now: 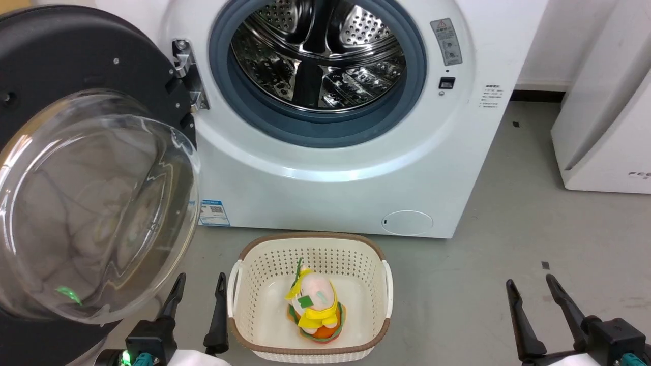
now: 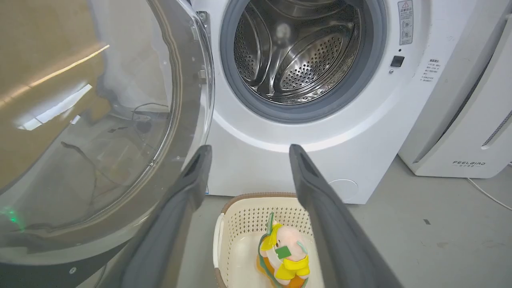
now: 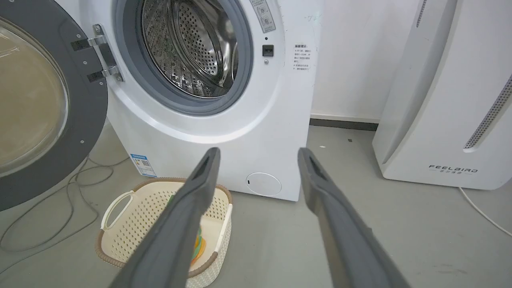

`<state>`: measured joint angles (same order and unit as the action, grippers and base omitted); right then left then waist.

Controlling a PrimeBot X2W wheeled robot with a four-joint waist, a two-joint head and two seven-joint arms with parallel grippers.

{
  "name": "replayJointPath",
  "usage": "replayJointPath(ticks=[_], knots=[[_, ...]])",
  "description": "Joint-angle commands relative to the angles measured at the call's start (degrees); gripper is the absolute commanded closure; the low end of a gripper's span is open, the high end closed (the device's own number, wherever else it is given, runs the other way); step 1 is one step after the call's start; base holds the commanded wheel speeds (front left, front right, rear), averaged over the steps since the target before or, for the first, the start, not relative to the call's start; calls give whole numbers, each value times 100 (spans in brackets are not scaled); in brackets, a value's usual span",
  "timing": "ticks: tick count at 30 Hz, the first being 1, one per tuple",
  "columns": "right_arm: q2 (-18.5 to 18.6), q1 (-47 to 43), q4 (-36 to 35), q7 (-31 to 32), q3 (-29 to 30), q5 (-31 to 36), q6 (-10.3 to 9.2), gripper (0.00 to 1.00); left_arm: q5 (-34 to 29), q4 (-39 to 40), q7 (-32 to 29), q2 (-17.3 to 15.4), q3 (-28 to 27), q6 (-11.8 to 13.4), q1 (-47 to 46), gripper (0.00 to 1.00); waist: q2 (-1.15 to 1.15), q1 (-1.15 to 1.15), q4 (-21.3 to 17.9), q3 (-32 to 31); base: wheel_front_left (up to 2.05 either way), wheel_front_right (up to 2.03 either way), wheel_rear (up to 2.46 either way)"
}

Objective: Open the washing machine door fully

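Firstly, head view. The left hand (image 1: 201, 278) has its fingers spread wide and holds nothing. The right hand (image 1: 530, 280) is the same, spread and empty. The washing machine door (image 1: 76, 61) stands out on its hinge (image 1: 185, 71). Its glass bowl (image 1: 91, 203) lies close to the left of the left hand, and contact cannot be determined. The washing machine (image 1: 330, 193) stands ahead of both hands with its drum (image 1: 315, 56) exposed. A basket (image 1: 310, 237) sits on the floor (image 1: 508, 229) just right of the left hand and well apart from the right hand. A plush toy (image 1: 315, 305) is inside it.

Left wrist view. The door lies left of the hand's left finger and the drum is ahead, above the fingertips. The basket and toy sit low between the fingers, which grip nothing.

Right wrist view. The machine stands ahead and to the left, with the door at the far left. The basket is partly hidden behind the left finger. A white appliance (image 3: 448, 100) stands to the right.
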<state>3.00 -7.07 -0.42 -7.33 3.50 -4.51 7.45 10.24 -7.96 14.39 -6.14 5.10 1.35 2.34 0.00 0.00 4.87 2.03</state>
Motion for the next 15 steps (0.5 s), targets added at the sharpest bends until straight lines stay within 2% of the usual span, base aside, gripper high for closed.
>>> replayJointPath(ticks=[1,2,3,15], knots=[[-13,-79,-32,8,-2,3,3,0,1,-26,-18,-32,3,2,-51,0,0,0,-24,5,0,0,0],[-13,-80,-28,6,1,-11,3,0,10,-37,-31,-39,3,4,-46,0,0,0,-30,7,0,0,0],[0,-1,-3,0,1,-20,0,100,8,-24,-46,-12,1,0,0,100,0,0,-32,8,0,0,0],[0,59,3,56,-29,17,0,100,-68,35,-155,18,-40,-10,-15,100,0,0,-69,-7,0,0,0]])
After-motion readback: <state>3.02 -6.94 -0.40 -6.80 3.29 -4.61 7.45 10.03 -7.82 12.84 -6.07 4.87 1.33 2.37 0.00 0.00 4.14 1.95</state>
